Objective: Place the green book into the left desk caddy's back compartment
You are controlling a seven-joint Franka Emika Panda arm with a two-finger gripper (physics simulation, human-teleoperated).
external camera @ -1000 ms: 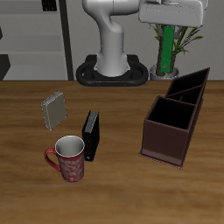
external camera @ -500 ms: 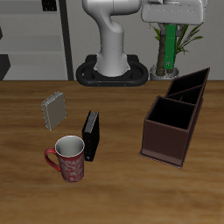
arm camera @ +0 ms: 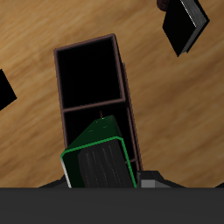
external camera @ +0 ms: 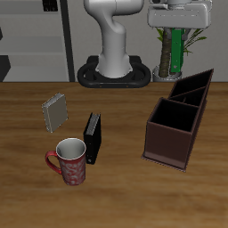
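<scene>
My gripper (external camera: 176, 32) is high above the back of the table, shut on the green book (external camera: 175, 50), which hangs upright below it. The dark brown left desk caddy (external camera: 167, 142) stands on the table in front of and below the book. Its large square section is nearer the table's front edge, and its narrower back compartment (external camera: 191, 87) is farther back. In the wrist view the green book (arm camera: 101, 162) sits between my fingers, with the gripper (arm camera: 105, 178) above the caddy (arm camera: 125, 74). The book partly hides the back compartment (arm camera: 87, 118).
A grey book (external camera: 55, 110), a black book (external camera: 92, 136) and a red mug (external camera: 71, 160) stand on the other side of the table from the caddy. The black book (arm camera: 184, 23) also shows in the wrist view. The robot base (external camera: 114, 73) is at the back.
My gripper has shifted the green book a little sideways toward the caddy and slightly lower. Nothing on the table has moved.
</scene>
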